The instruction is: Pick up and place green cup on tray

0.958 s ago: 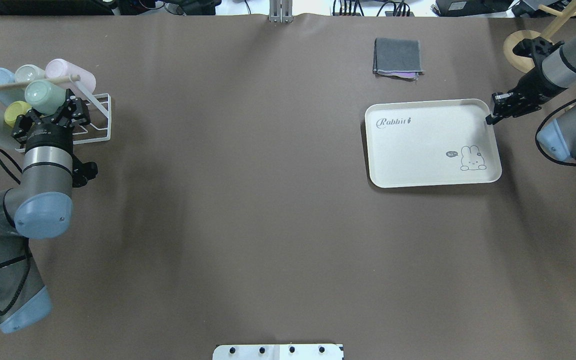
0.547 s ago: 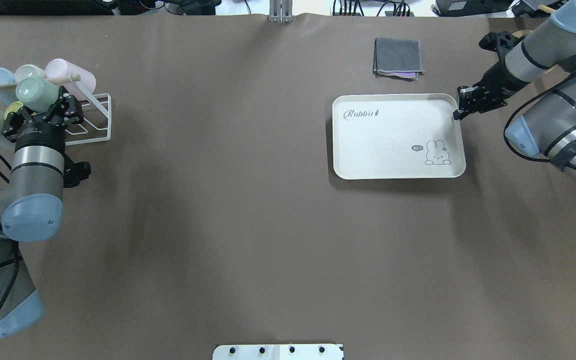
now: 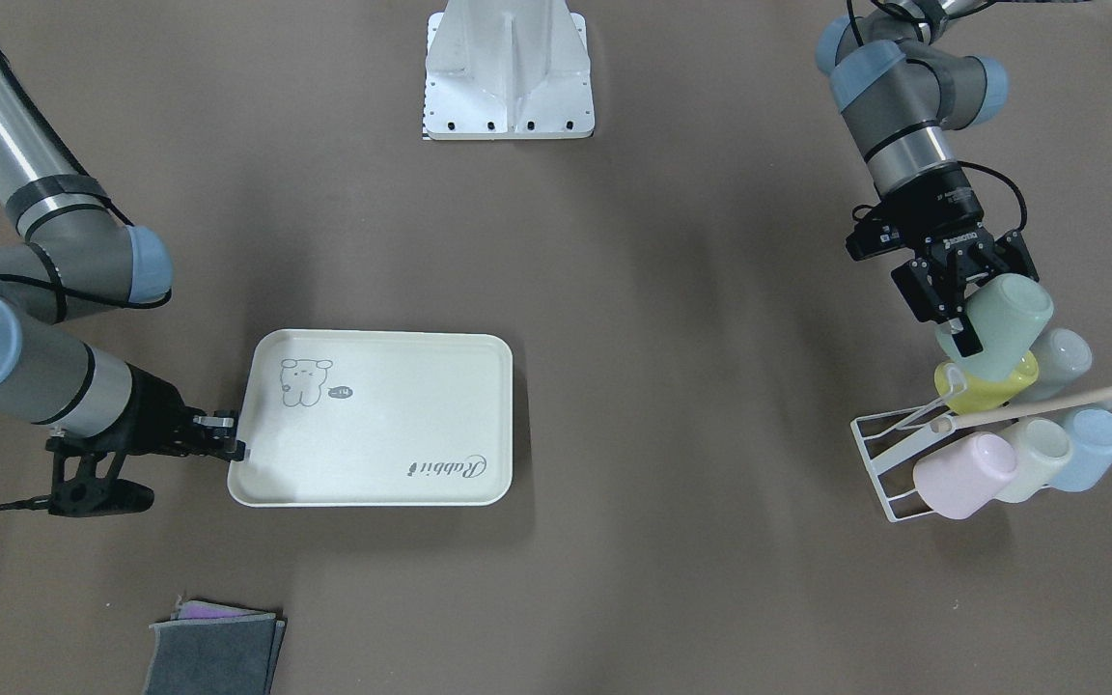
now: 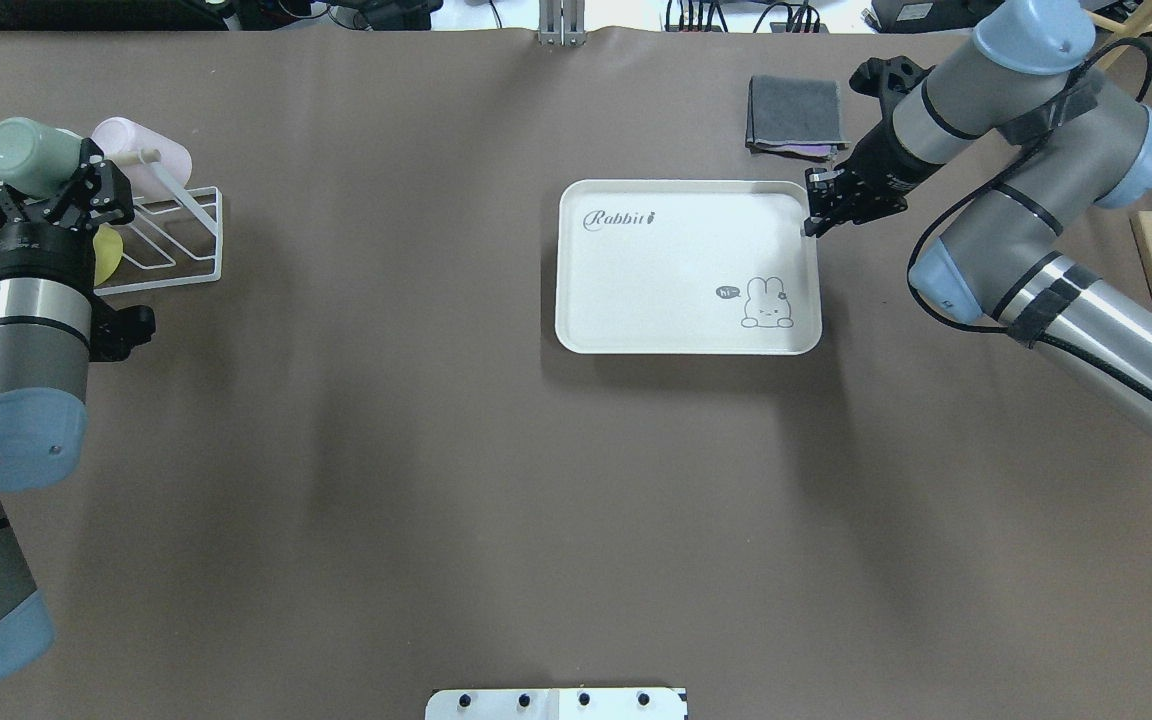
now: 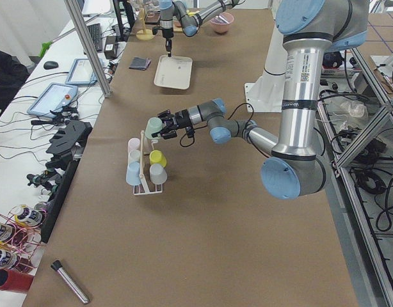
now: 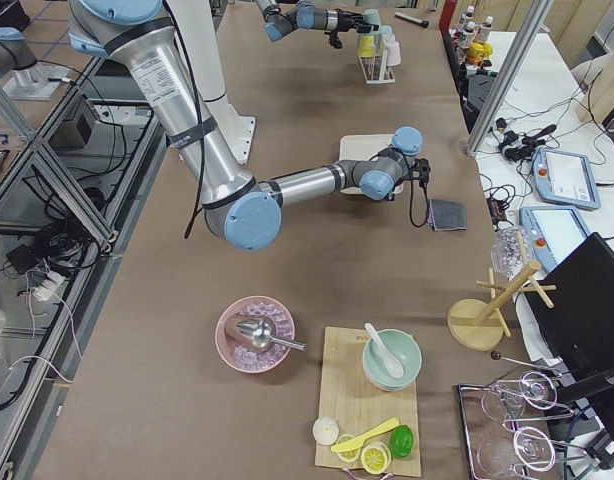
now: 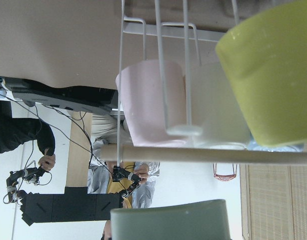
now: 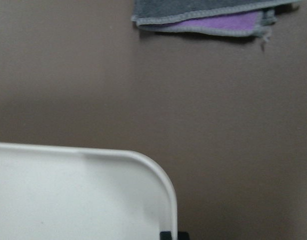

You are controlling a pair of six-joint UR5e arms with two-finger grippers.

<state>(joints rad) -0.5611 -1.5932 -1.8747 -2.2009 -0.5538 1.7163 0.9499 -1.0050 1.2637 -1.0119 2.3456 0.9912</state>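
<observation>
The green cup lies tilted in my left gripper, which is shut on it just above the white wire cup rack. From the front the green cup hangs over a yellow-green cup, in my left gripper. Its rim shows at the bottom of the left wrist view. The cream tray is held level above the table's middle right. My right gripper is shut on the tray's far right rim. The front view shows this grip on the tray.
The rack holds pink, whitish, pale blue and yellow-green cups under a wooden rod. A folded grey and purple cloth lies just behind the tray. A white base plate sits at the near edge.
My right gripper has carried the tray leftward toward the table's middle. My left gripper has lifted the green cup up off the rack.
</observation>
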